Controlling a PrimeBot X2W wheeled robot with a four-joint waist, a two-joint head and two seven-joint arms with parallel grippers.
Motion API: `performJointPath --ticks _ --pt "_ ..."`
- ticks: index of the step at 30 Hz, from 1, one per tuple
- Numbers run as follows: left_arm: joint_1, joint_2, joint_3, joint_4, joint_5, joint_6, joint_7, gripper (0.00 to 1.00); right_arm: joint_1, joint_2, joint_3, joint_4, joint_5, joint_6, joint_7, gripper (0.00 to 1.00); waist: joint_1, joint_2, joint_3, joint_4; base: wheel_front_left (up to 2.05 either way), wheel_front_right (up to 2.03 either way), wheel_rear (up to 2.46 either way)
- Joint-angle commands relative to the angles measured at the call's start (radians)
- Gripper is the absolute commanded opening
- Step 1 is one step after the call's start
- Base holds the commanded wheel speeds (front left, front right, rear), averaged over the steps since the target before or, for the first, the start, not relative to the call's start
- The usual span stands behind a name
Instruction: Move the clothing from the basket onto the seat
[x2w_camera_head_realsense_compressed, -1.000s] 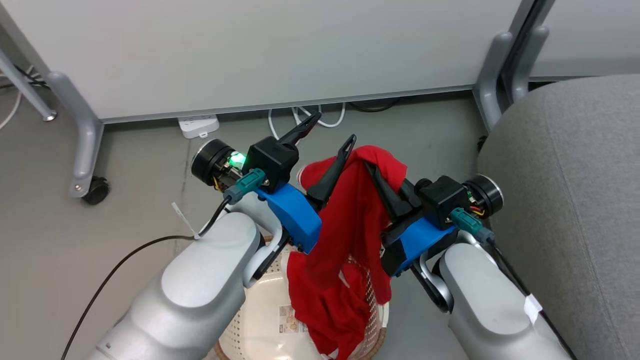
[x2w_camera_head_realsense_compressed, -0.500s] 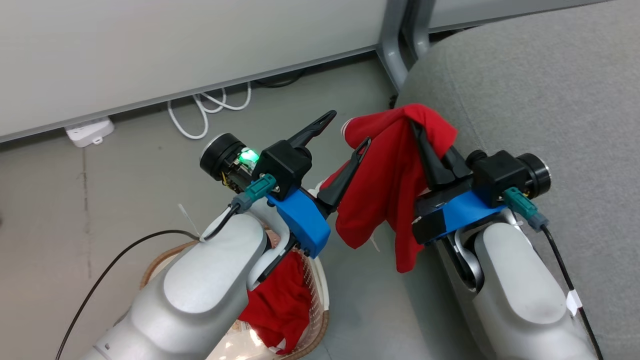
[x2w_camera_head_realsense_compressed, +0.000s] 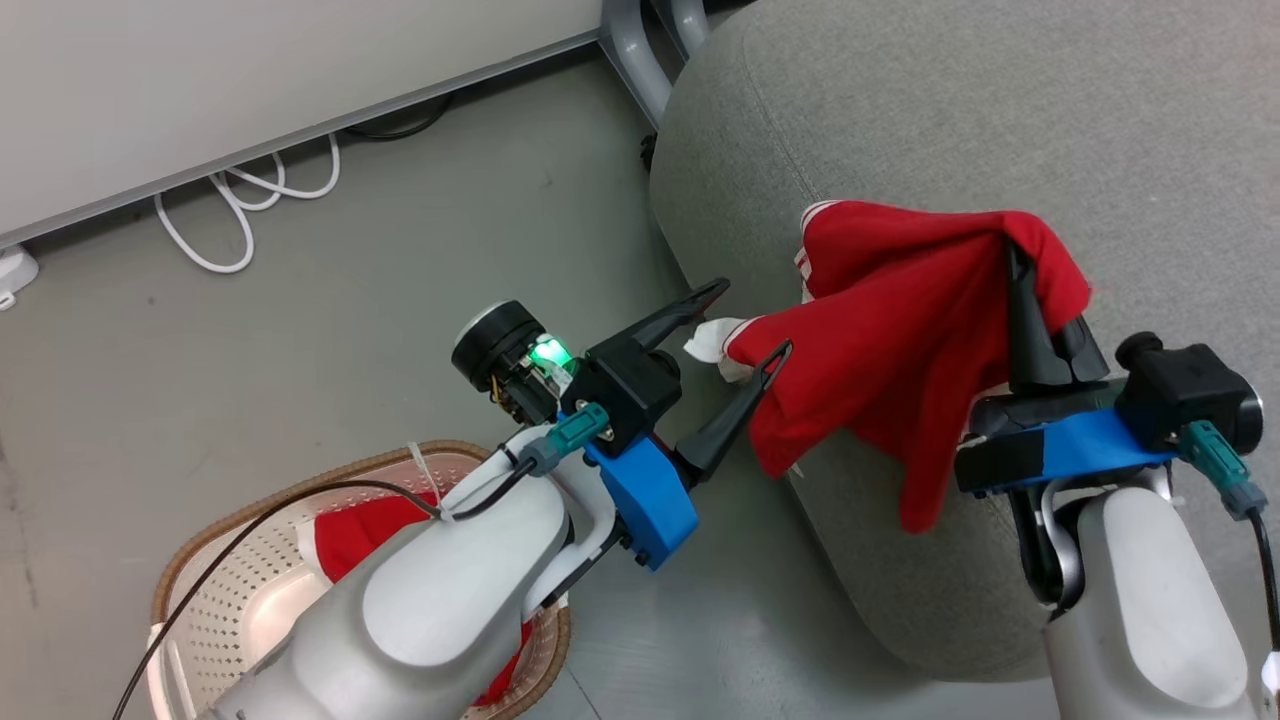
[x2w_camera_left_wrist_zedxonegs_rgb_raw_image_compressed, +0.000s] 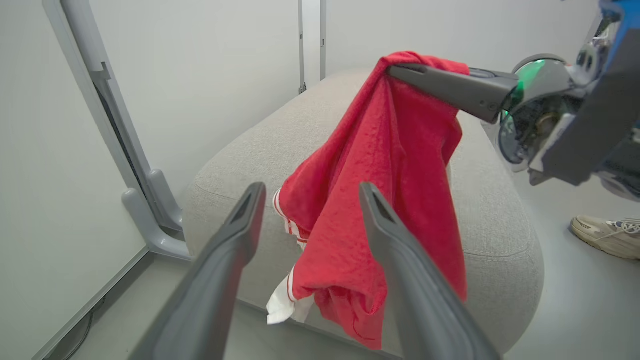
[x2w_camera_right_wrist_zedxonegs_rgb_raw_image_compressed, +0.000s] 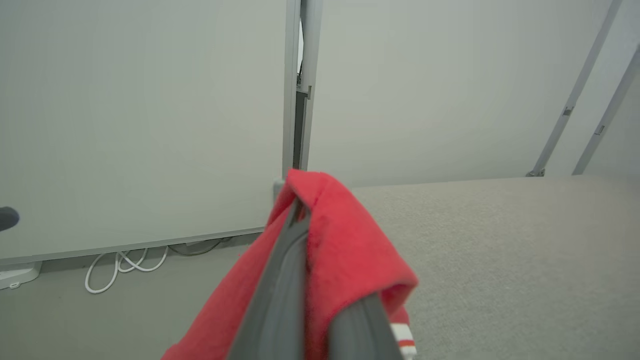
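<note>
A red garment (x2w_camera_head_realsense_compressed: 900, 330) with white trim hangs from my right gripper (x2w_camera_head_realsense_compressed: 1020, 262), which is shut on its top fold above the near edge of the grey seat (x2w_camera_head_realsense_compressed: 1000, 120). The cloth (x2w_camera_left_wrist_zedxonegs_rgb_raw_image_compressed: 380, 190) drapes down over the seat's rounded corner (x2w_camera_left_wrist_zedxonegs_rgb_raw_image_compressed: 250, 150), and the right wrist view has it wrapped over the fingers (x2w_camera_right_wrist_zedxonegs_rgb_raw_image_compressed: 285, 280). My left gripper (x2w_camera_head_realsense_compressed: 750, 320) stands open beside the garment's white cuff, holding nothing. The cream basket (x2w_camera_head_realsense_compressed: 230, 560) with brown rim sits at lower left under my left forearm, with more red clothing (x2w_camera_head_realsense_compressed: 360, 530) in it.
White cables (x2w_camera_head_realsense_compressed: 240, 200) lie on the grey floor by the wall panel. A grey metal post foot (x2w_camera_head_realsense_compressed: 640, 50) stands beside the seat. A person's pale shoe (x2w_camera_left_wrist_zedxonegs_rgb_raw_image_compressed: 605, 235) rests on the floor past the seat.
The head camera has swung toward the seat. My right gripper has carried the red garment clear of the basket and over the seat's edge; the left gripper stays open alongside.
</note>
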Motion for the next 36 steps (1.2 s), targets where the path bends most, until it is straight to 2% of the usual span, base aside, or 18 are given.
performJointPath --ticks 1,10,14,18,22,27,30,31,32,33,36 --pt "0.012 0.003 -0.004 -0.003 0.001 -0.003 0.001 1.00 0.013 0.001 -0.008 -0.013 -0.007 -0.001 -0.002 0.00 0.0000 0.0000 0.009 -0.011 0.00 0.00 0.00" --pt "0.024 0.003 -0.021 -0.012 -0.003 0.000 -0.011 1.00 0.030 0.001 -0.005 -0.044 0.012 -0.001 -0.002 0.00 0.0000 0.0000 0.019 -0.025 0.00 0.00 0.00" --pt "0.005 0.017 -0.014 -0.028 0.001 0.004 -0.018 1.00 -0.031 0.001 -0.003 -0.077 -0.001 -0.001 -0.002 0.00 0.0000 0.0000 0.037 -0.015 0.00 0.00 0.00" --pt "-0.014 0.035 -0.007 -0.053 0.007 0.006 -0.018 1.00 -0.130 -0.002 -0.063 -0.144 -0.004 -0.001 -0.002 0.00 0.0000 0.0000 0.086 0.007 0.00 0.00 0.00" --pt "-0.037 0.067 -0.002 -0.086 0.019 0.010 -0.002 1.00 -0.274 -0.056 -0.131 -0.227 -0.025 -0.001 -0.002 0.00 0.0000 0.0000 0.163 0.025 0.00 0.00 0.00" --pt "-0.078 0.117 0.008 -0.141 0.036 0.015 0.031 1.00 -0.449 -0.159 -0.245 -0.289 -0.028 -0.001 -0.002 0.00 0.0000 0.0000 0.285 0.039 0.00 0.00 0.00" --pt "-0.108 0.150 0.015 -0.182 0.049 0.015 0.049 1.00 -0.549 -0.228 -0.315 -0.279 -0.002 -0.001 -0.001 0.00 0.0000 0.0000 0.360 0.037 0.00 0.00 0.00" --pt "-0.108 0.150 0.015 -0.182 0.049 0.015 0.049 1.00 -0.549 -0.228 -0.315 -0.279 -0.002 -0.001 -0.001 0.00 0.0000 0.0000 0.360 0.037 0.00 0.00 0.00" --pt "-0.130 0.171 0.021 -0.209 0.056 0.016 0.064 1.00 -0.597 -0.273 -0.351 -0.251 0.009 -0.001 -0.001 0.00 0.0000 0.0000 0.409 0.034 0.00 0.00 0.00" --pt "-0.130 0.171 0.021 -0.209 0.056 0.016 0.064 1.00 -0.597 -0.273 -0.351 -0.251 0.009 -0.001 -0.001 0.00 0.0000 0.0000 0.409 0.034 0.00 0.00 0.00" --pt "-0.157 0.196 0.026 -0.244 0.071 0.014 0.079 1.00 -0.641 -0.327 -0.388 -0.187 0.012 -0.001 -0.001 0.00 0.0000 0.0000 0.470 0.033 0.00 0.00 0.00"
